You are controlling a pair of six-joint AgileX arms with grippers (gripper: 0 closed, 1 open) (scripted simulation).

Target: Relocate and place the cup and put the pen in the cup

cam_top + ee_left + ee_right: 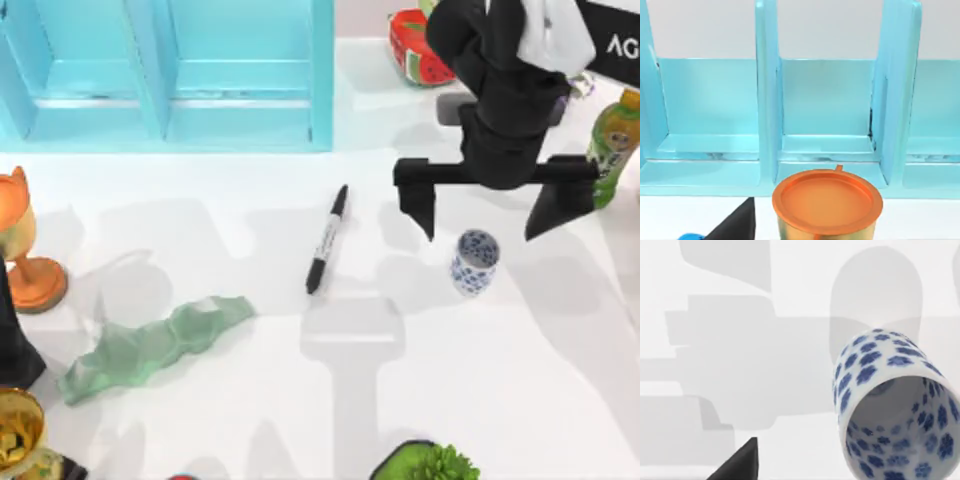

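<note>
Nothing of the task looks finished yet. The cup point(474, 261) stands upright on the white counter point(520, 400) toward the right side, with nothing inside it; the right wrist view looks down into its bare mouth point(900, 405). The pen point(327, 240) lies flat on the counter to the left of the cup, well apart from it, its length running from near-left to far-right.

The right end effector point(483, 210) hangs above the counter just beyond the cup, its two fingers spread wide apart and holding nothing. One finger points down to the left of the cup and the other to its right, so the cup sits roughly between them, slightly nearer. My judgement is that the arm is lined up to take hold of the cup, which is the first step.

The left arm is parked at the left edge by the orange goblet point(20, 245); whether its end effector is apart or together I cannot tell.

Still to do: moving the cup, then lifting the pen and dropping it in.
</note>
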